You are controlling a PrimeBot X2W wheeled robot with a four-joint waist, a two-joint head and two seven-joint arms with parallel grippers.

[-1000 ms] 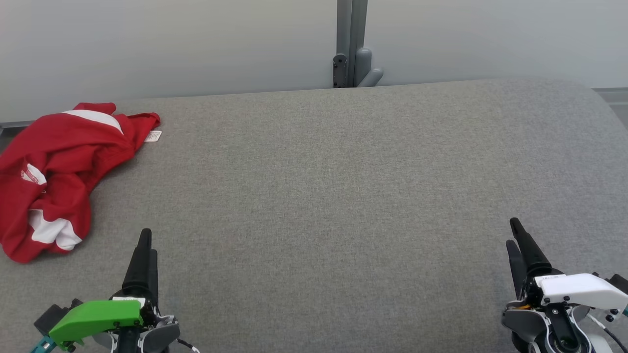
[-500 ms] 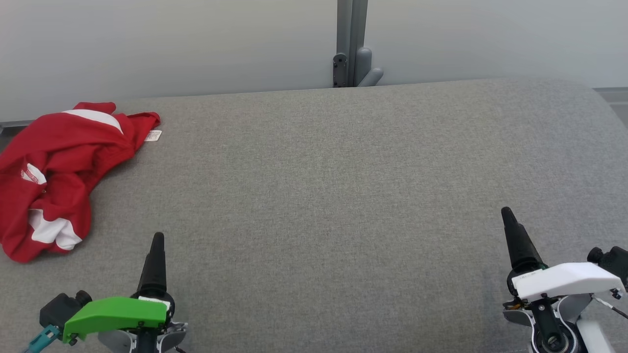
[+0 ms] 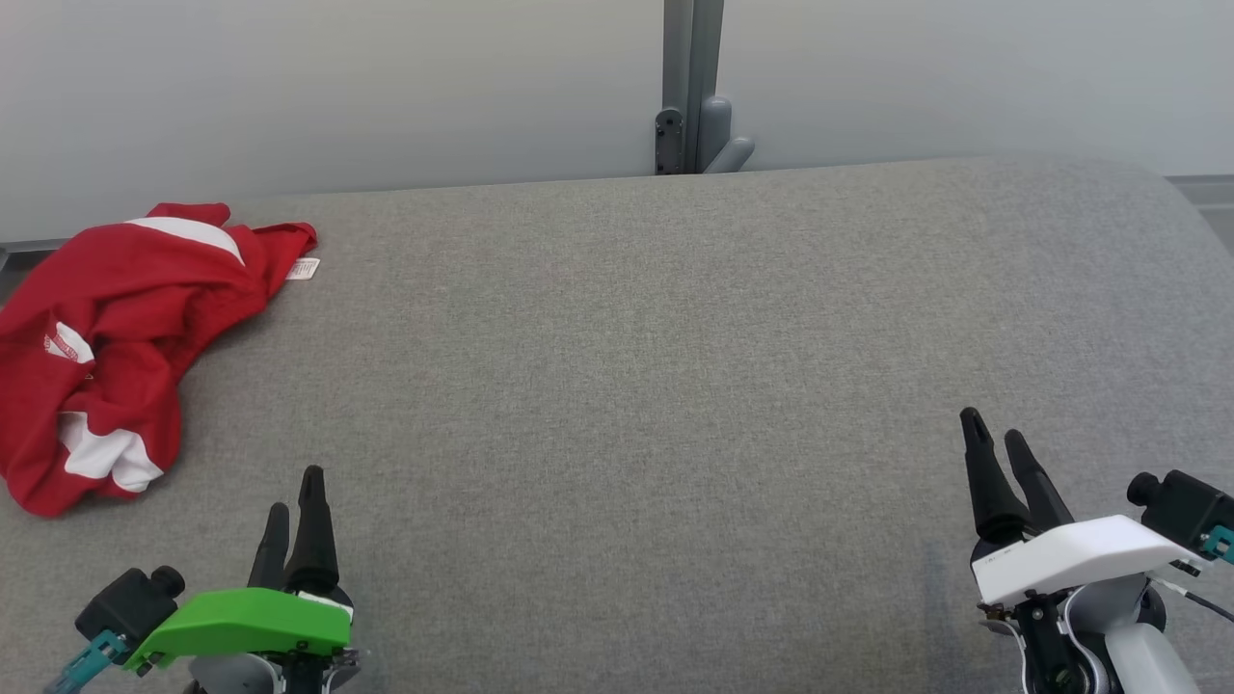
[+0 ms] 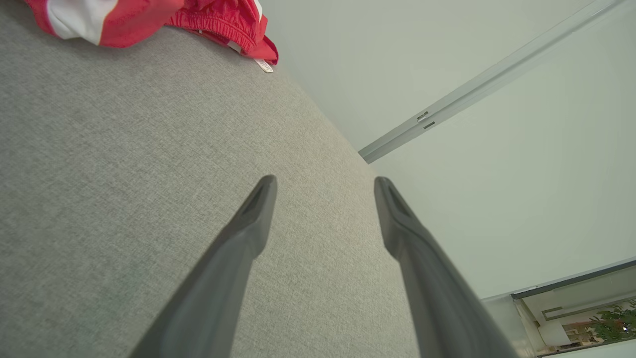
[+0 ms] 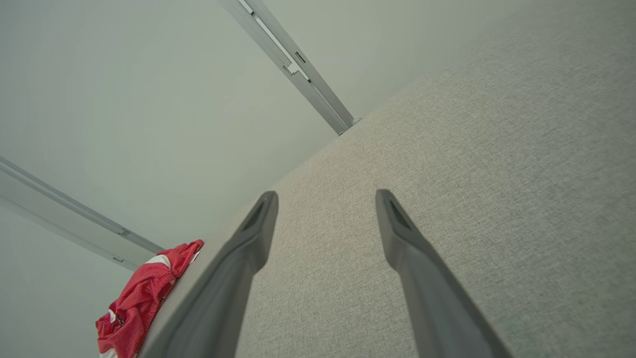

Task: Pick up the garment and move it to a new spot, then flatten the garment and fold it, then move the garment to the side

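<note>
The garment [image 3: 116, 337] is a red piece with white panels, lying crumpled at the far left of the grey table; it also appears as a red heap in the left wrist view [image 4: 149, 20] and the right wrist view [image 5: 139, 303]. My left gripper [image 3: 294, 496] stands open near the table's front left, to the right of and nearer than the garment, with nothing between its fingers. At the front right my right gripper [image 3: 993, 429] is open and empty too, far from the garment.
The grey fabric table [image 3: 627, 386] spreads wide between the two grippers. A pale wall with a grey post and bracket [image 3: 694, 96] stands behind the table's far edge. A small white tag [image 3: 303, 268] sticks out of the garment's right end.
Both wrists have rolled, so each gripper now shows two separate fingers. The left gripper drifted slightly right and the right gripper slightly left. The garment has not moved.
</note>
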